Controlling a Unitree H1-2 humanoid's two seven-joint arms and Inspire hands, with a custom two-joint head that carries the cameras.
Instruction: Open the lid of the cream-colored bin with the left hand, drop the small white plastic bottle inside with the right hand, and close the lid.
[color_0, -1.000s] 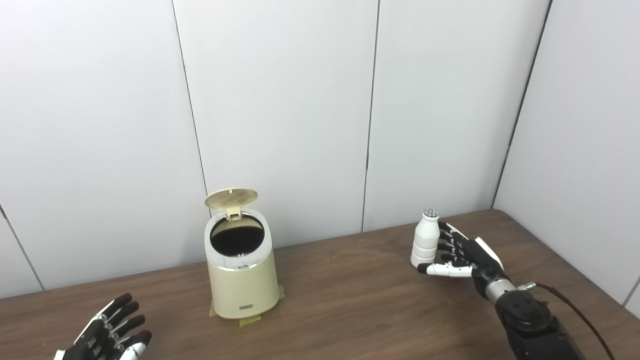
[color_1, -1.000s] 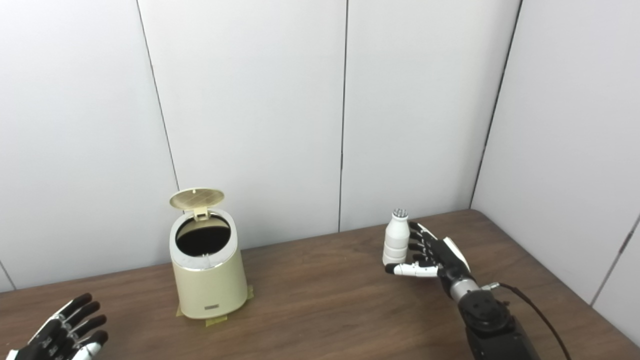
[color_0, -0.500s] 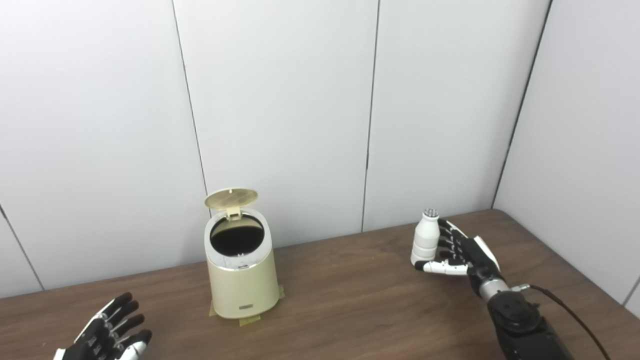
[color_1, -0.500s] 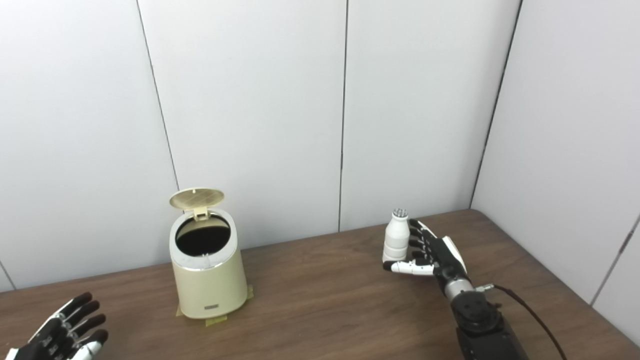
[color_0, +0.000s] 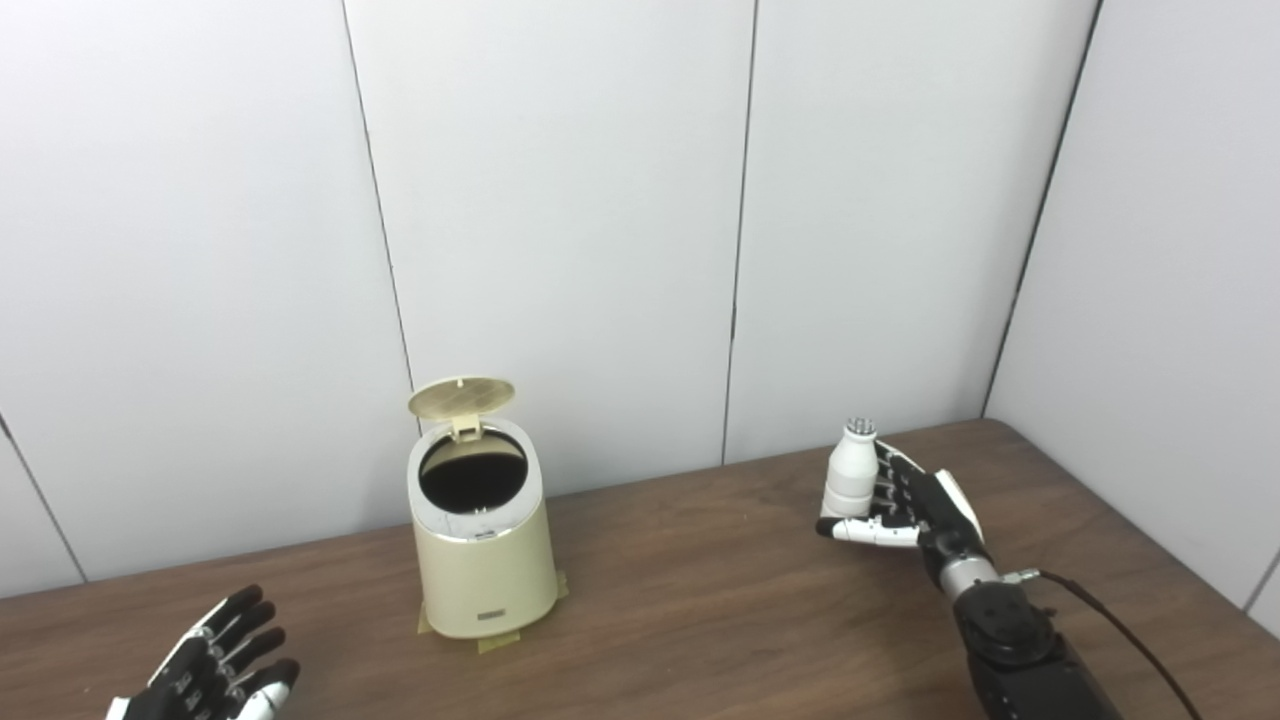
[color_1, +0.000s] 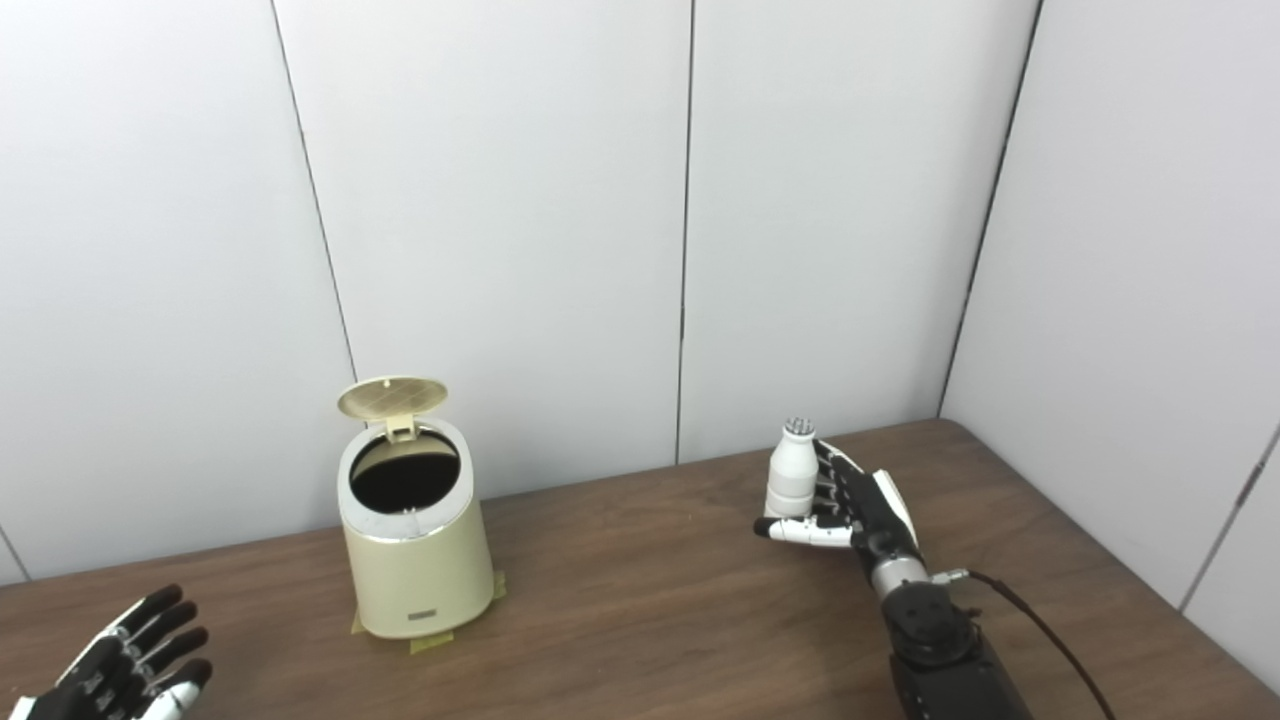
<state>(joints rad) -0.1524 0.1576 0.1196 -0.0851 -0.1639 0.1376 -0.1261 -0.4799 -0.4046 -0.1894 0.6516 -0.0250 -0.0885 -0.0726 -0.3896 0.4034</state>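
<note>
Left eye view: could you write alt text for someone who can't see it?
A robot's right hand has its fingers open around an upright white bottle on a wooden table. To the left stands a cream bin, its lid up. The left hand rests open at the bottom left corner, holding nothing.

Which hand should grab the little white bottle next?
The right hand. Its fingers are open right beside the white bottle, thumb across its base. The left hand waits open at the near left corner, to the left of the bin, whose lid is up.
</note>
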